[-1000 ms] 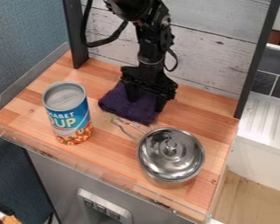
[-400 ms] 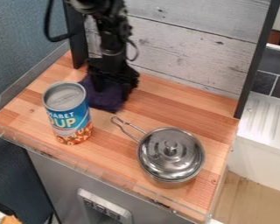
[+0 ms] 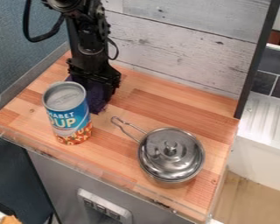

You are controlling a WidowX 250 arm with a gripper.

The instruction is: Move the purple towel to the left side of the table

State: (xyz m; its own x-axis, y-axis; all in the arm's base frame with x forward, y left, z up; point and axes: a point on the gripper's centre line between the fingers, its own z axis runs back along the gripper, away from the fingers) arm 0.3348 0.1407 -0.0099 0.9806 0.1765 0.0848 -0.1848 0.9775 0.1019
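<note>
Jaws apart at purple towel (image 3: pixel 96 103); gripper (image 3: pixel 94 91) points down.

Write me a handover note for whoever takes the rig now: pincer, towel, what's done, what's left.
Pincer: down at the purple towel, behind the soup can; whether it grips the cloth, I cannot tell.
Towel: bunched under the pincer, on the left half of the table toward the back, partly hidden by the soup can. Whether they touch is unclear.
Lidded pot: front right, handle toward the can.
Done: towel is on the table's left half.
Left: probably settle the final spot, make sure the towel is free, and lift away without knocking the can.
</note>
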